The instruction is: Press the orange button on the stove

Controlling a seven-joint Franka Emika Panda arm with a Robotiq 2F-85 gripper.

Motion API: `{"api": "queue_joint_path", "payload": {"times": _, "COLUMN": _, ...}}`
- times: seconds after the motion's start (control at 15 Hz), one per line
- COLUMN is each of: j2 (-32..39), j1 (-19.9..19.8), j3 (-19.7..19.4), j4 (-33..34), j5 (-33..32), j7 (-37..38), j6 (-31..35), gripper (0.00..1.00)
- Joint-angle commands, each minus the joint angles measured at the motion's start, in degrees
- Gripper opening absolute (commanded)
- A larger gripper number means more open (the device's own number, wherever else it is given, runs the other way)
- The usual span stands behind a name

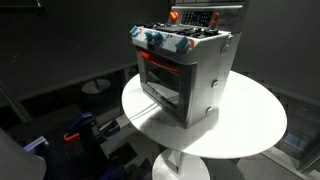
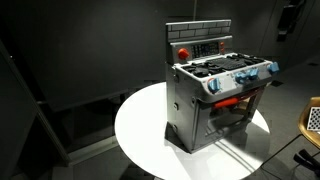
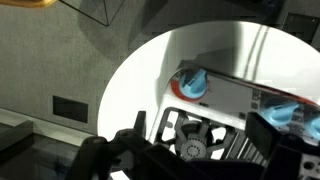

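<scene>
The stove (image 1: 185,70) is a small silver-grey toy oven with a grey-framed window, a red-orange handle above it and blue knobs. It stands on a round white table (image 1: 250,125) in both exterior views (image 2: 215,95). The round orange button (image 1: 175,17) sits on the raised back panel, at its end (image 2: 183,52). In the wrist view my gripper (image 3: 190,160) hangs above the stove top (image 3: 215,100), its dark fingers spread wide on either side of a burner (image 3: 190,148), holding nothing. The button is out of the wrist view. A dark shape at the top edge of an exterior view (image 2: 289,20) seems to be my gripper.
The table (image 2: 140,130) has bare white surface around the stove. Blue and dark clutter lies on the floor beside it (image 1: 75,132). A pale woven object shows at an edge (image 2: 312,118). Dark walls surround the scene.
</scene>
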Motion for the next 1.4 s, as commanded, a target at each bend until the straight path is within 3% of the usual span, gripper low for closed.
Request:
{"api": "queue_joint_path", "payload": {"times": 0.0, "j2": 5.1, "j1": -0.5, "j3": -0.4, "j4": 4.4, "j5": 2.2, "j7": 3.5, "j6": 4.7, "gripper": 1.00}}
{"api": "queue_joint_path", "payload": {"times": 0.73, "j2": 14.7, "j1": -2.2, "j3": -1.9, "j4": 9.0, "j5": 1.9, "j7": 9.7, "j6": 25.2, "gripper": 1.00}}
{"api": "queue_joint_path", "payload": {"times": 1.33, "j2": 20.2, "j1": -1.7, "j3": -2.3, "j4": 13.0, "j5": 0.4, "j7": 14.4, "j6": 28.2, "gripper": 1.00}}
